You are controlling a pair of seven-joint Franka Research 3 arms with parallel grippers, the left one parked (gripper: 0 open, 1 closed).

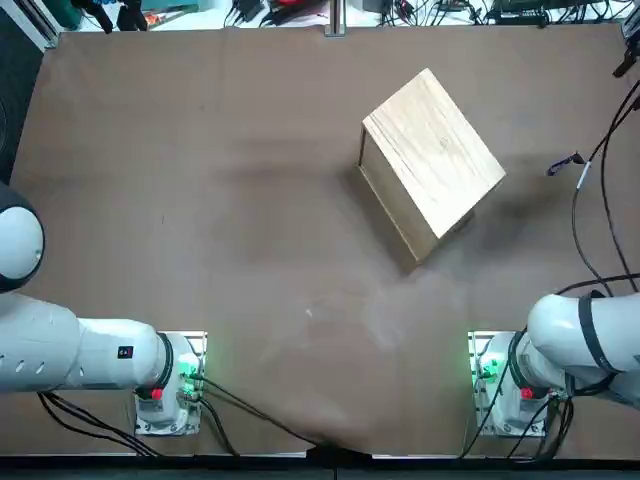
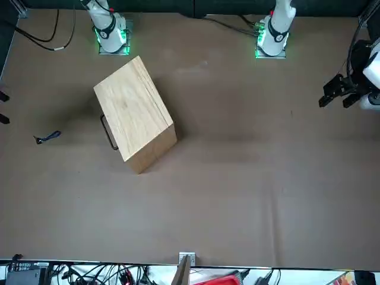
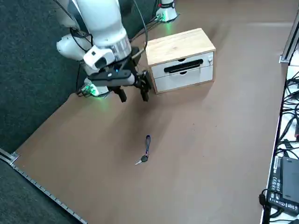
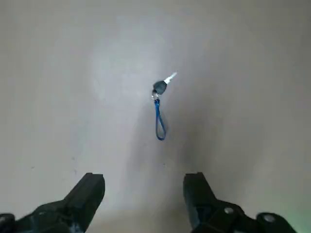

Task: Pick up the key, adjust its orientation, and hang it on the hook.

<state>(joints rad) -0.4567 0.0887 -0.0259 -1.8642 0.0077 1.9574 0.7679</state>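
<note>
The key [image 3: 144,158] lies flat on the worktop [image 3: 196,154], to the robot's right of the wooden box [image 3: 180,60] and apart from it. Its dark head carries a small ring and a blue strap loop [image 4: 160,121] (narrow, doubled back on itself), and the loop points towards the box while the pale blade points away from it. The right gripper [image 4: 145,178] hangs above the worktop, with its jaws released, spread wide with nothing between them; the key shows beyond the fingertips in the wrist view, touched by neither. The box stands at an angle, its plain wooden top upward. Its front has two white drawers [image 3: 183,72], with a black handle [image 3: 183,66] across the upper one and a small pale fitting [image 3: 210,59] near that drawer's end
</note>
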